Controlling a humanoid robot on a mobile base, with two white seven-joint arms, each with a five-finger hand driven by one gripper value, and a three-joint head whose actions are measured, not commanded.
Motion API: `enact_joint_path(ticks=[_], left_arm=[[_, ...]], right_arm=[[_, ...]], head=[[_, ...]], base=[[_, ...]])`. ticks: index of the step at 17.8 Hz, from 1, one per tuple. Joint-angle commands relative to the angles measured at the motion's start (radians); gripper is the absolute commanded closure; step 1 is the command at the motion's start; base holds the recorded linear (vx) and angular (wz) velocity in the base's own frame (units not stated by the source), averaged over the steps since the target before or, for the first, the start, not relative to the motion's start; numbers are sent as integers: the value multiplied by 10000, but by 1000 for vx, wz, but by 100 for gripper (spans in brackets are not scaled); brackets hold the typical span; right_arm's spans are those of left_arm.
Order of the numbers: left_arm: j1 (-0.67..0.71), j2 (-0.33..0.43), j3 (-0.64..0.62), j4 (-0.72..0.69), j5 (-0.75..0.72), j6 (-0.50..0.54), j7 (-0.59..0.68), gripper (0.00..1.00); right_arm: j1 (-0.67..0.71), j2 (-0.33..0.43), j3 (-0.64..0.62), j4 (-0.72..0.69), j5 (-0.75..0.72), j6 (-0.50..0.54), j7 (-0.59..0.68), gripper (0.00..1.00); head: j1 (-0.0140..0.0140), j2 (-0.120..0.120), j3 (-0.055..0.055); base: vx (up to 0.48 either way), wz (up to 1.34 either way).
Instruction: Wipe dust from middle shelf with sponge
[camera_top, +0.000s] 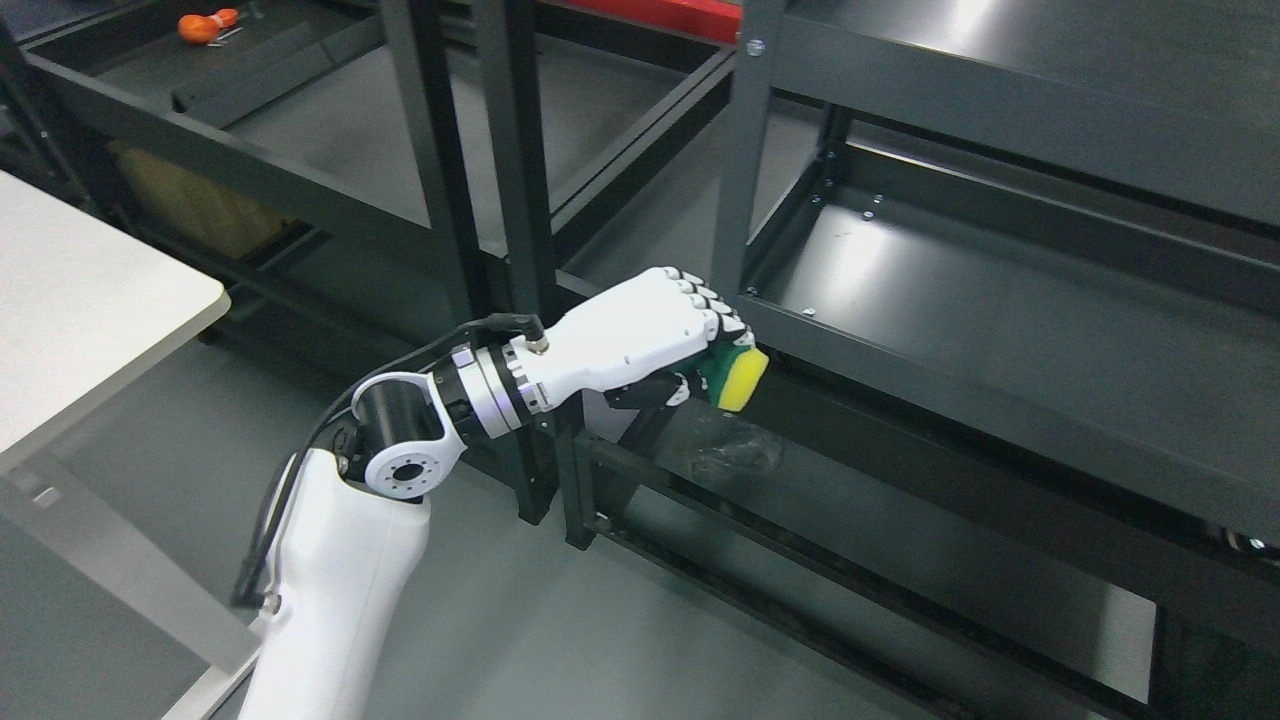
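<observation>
At the far left of the frame a white table (90, 300) juts in, its rounded corner pointing toward the middle. Above it, in the upper left corner, a small orange tool (208, 25) lies on the top level of a dark metal rack (300, 180) that runs back along the wall; something tan and boxy sits in shadow under that rack, too dim to make out. From the lower left the robot's white left arm (330, 590) rises above the grey floor, bends at a round black-and-white joint, and reaches toward the centre of the frame. Its left hand (640, 335) is clenched around a sponge (740, 375), yellow with a green scouring layer, the knuckles folded over the top and the yellow face poking out to the right. The sponge sits right at the front left corner of the middle shelf (1000, 330) of a second dark rack filling the right half of the frame, at or just below the shelf's front lip; I cannot tell whether it touches the metal. The shelf surface behind it is glossy, catching a pale glare near its left end. Below the hand, on the lower shelf, lies a crumpled clear plastic bag (735, 450).
</observation>
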Motion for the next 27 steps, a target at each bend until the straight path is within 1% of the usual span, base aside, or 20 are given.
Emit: enact_joint_path(ticks=[1,5,7,9,12,14,17,20,24,27], left_arm=[[-1639,173,-3914,101,1762,1,2,99],[-3373,173,-4267,117,2576,1,-28,98],[-4460,173,-4666,132,2929,1,94,98],[-5367,173,-4698,132,3206,44,353,98],[-6198,173,-4713,178,3361,551,539,98],[-7054,173,-4957,514,3041,980,722,98],[-8083,173,-5174,1127,2167,2022,1030,98],[-9050,173,-5280,1787,1185,2530,1061,98],[-9329,173,-6169,2448,478,2731,1552,98],[-9329,173,-6354,2555,140,2716,1537,98]], right_arm=[[-6,-175,0,-175,0,722,16,0],[-6,-175,0,-175,0,722,16,0],[-6,-175,0,-175,0,722,16,0],[-6,-175,0,-175,0,722,16,0],[-6,-175,0,-175,0,722,16,0],[-6,-175,0,-175,0,738,16,0],[-6,-175,0,-175,0,723,16,0],[-6,-175,0,-175,0,722,16,0],[-6,-175,0,-175,0,722,16,0],[-21,-175,0,-175,0,722,16,0]], head=[[0,0,0],[0,0,0],[0,0,0],[0,0,0],[0,0,0],[0,0,0],[0,0,0],[0,0,0],[0,-3,0],[0,-3,0]], base=[[-80,-596],[-6,-50],[29,3],[14,-45],[-26,0],[5,-268],[48,-492],[60,-629],[81,-549],[72,-360]])
